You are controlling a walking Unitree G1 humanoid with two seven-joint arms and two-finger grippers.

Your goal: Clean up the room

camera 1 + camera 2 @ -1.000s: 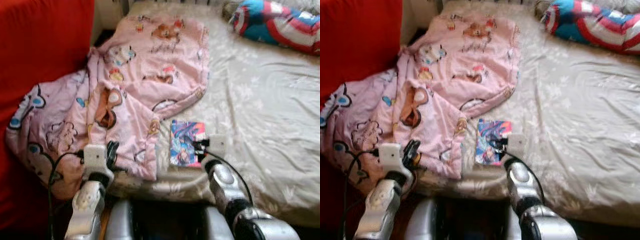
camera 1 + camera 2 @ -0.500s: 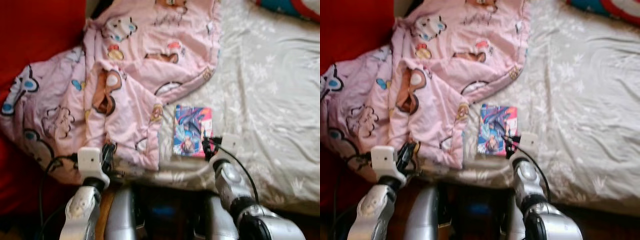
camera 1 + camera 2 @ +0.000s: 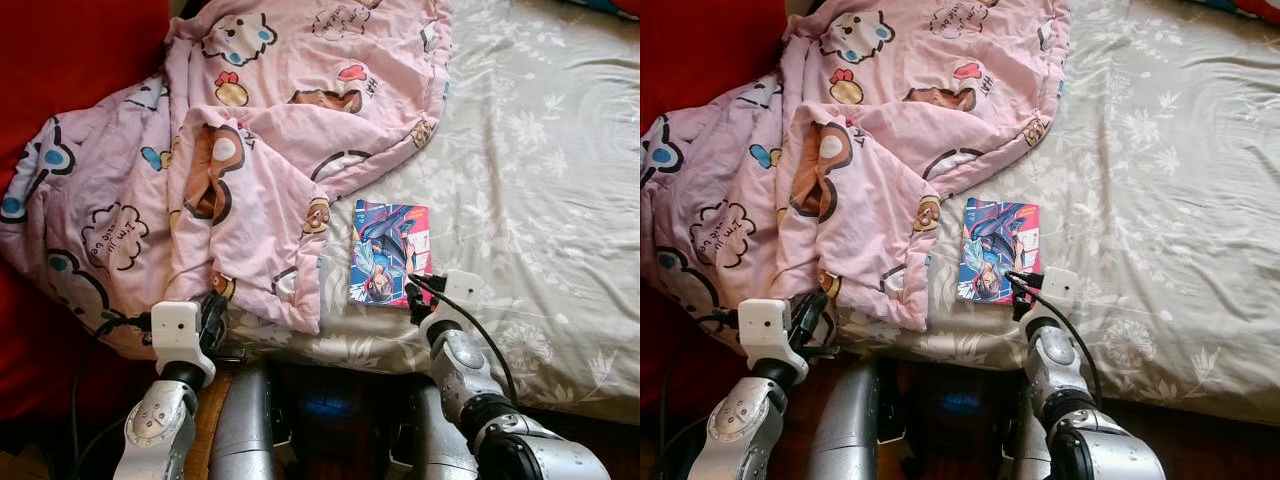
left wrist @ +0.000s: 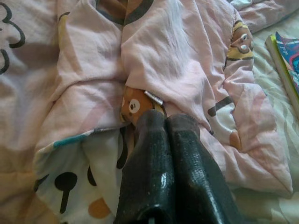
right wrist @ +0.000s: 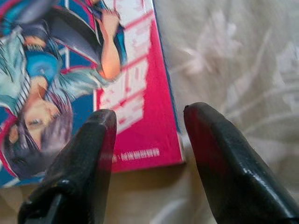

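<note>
A colourful comic book (image 3: 389,251) lies flat on the grey flowered bed sheet (image 3: 540,180), close to the bed's near edge. My right gripper (image 3: 413,291) is at the book's near right corner. In the right wrist view it (image 5: 149,126) is open, one finger over the cover and the other beyond the book's (image 5: 93,74) edge. A pink cartoon-print blanket (image 3: 260,140) is heaped over the bed's left side. My left gripper (image 3: 214,312) is at its near hem. Seen from the left wrist, it (image 4: 164,120) is shut, tips against a blanket fold (image 4: 154,56).
A red upholstered surface (image 3: 70,60) rises along the left, with the blanket spilling against it. The bed's near edge (image 3: 350,350) runs just in front of my body. Bare sheet stretches to the right of the book.
The camera has tilted down and drawn closer, so the striped pillow at the top right has almost left the picture. Both grippers keep their places by the blanket hem and the book corner.
</note>
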